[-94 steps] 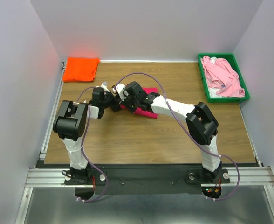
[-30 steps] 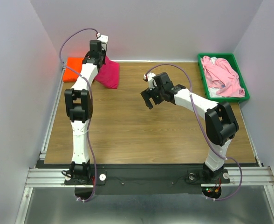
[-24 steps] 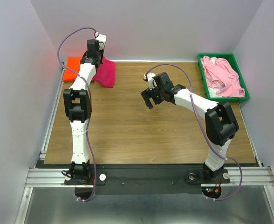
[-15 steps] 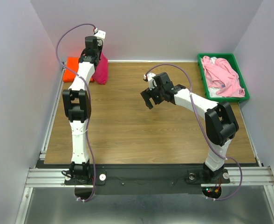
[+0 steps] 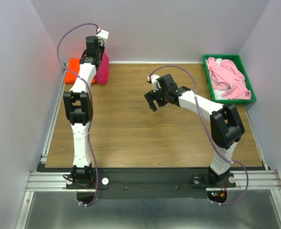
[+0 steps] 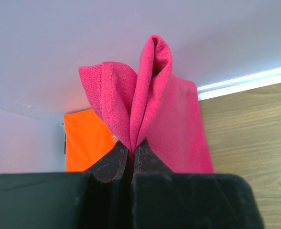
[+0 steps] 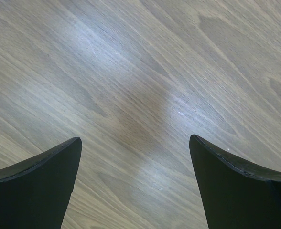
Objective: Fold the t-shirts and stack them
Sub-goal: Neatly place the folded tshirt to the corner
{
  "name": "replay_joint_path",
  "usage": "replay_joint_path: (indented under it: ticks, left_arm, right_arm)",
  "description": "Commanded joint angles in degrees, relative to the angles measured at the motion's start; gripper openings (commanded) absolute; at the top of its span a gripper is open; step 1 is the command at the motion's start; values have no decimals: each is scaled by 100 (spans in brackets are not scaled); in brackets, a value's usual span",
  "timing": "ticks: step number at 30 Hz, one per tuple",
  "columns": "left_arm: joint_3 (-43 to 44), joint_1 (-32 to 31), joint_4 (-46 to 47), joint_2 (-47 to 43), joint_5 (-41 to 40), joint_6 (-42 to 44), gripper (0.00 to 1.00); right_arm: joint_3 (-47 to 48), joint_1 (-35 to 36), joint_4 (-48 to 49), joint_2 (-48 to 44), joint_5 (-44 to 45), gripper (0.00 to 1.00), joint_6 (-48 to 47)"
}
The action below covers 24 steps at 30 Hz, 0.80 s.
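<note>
Three t-shirts are in view. The left jaws are shut tight on a bunch of the crimson t-shirt (image 6: pixel 152 112), holding it up at the 11 o'clock corner of the desk (image 5: pixel 145 138). It hangs just beside the folded orange t-shirt (image 5: pixel 71 67), on its 3 o'clock side. The right jaws are wide apart and hold nothing, over bare wood near the middle of the desk. The pale pink t-shirt (image 5: pixel 231 78) lies crumpled in the green tray (image 5: pixel 233 101) at 2 o'clock
</note>
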Motion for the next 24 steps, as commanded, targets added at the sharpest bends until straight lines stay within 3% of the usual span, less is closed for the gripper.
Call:
replay_joint_path:
  ticks: [1,24]
  left_arm:
    - [160,56,429,-874,99,135,0]
    - [-165,126,103,-1243,653,-6,0]
  right_arm:
    - [103,-4,89,42,-41,100,-21]
    - [165,-4,89,218,-76,100,-21]
